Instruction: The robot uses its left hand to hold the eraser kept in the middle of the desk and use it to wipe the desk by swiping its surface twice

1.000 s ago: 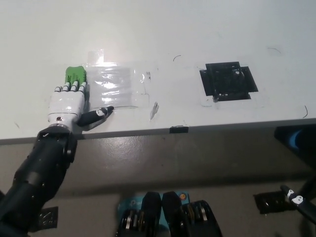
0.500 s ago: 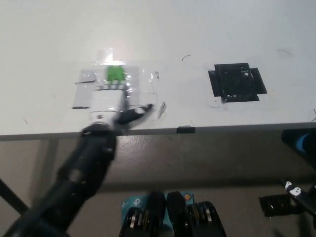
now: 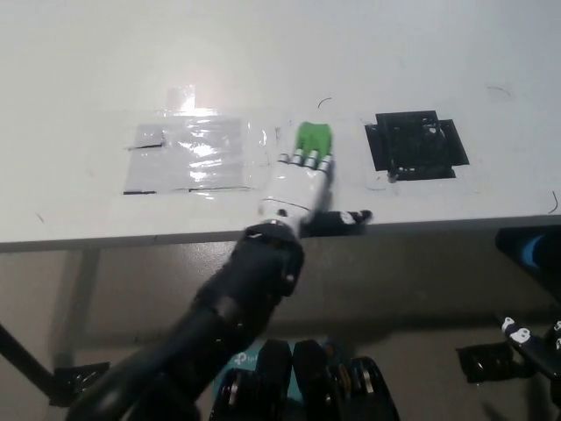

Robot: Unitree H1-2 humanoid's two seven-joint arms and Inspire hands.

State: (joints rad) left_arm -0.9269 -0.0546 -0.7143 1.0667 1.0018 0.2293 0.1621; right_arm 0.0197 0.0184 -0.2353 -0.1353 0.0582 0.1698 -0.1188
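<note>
Your robot's white left hand [image 3: 298,182] lies flat with fingers [image 3: 308,159] pressed on the green block eraser [image 3: 314,138], pinning it to the white desk [image 3: 263,53] for wiping.

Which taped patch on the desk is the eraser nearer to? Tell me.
The black patch. The green eraser under the left hand sits close beside it, while the clear shiny patch lies farther off on the other side.

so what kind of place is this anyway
Probably a lab or test room, not an office. The plain white desk carries a patch of clear tape and a black tape square, like test markings, and the robot's left hand presses a green eraser onto it.
</note>
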